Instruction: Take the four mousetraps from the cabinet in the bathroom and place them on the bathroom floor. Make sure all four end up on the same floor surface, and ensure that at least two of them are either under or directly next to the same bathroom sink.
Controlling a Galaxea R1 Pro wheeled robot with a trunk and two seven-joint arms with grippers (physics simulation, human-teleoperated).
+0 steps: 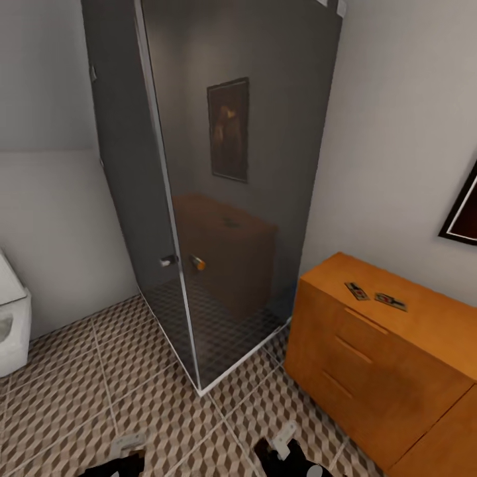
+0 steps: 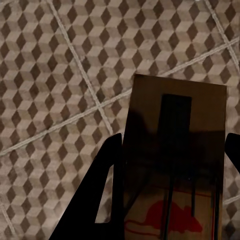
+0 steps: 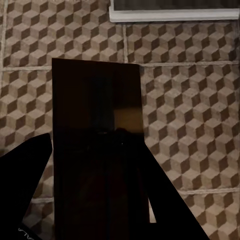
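Two mousetraps (image 1: 356, 290) (image 1: 390, 301) lie flat on top of the orange-brown cabinet (image 1: 371, 371) at the right. My left gripper (image 2: 175, 145) is shut on a third mousetrap (image 2: 172, 150), a brown board with a red mouse print and thin metal bars, held above the cube-patterned bathroom floor (image 2: 60, 75). My right gripper (image 3: 97, 165) is shut on a fourth mousetrap (image 3: 97, 140), which looks dark, also over the floor (image 3: 190, 100). In the head view both grippers (image 1: 126, 447) (image 1: 285, 438) sit low at the near edge, left of the cabinet. The sink is out of view.
A tall grey glass shower enclosure (image 1: 218, 199) with a white base rail stands straight ahead; its corner reaches toward me. A white fixture (image 1: 10, 324) sits at the far left edge. A framed picture (image 1: 464, 212) hangs on the right wall. Open tiled floor (image 1: 79, 397) lies to the left.
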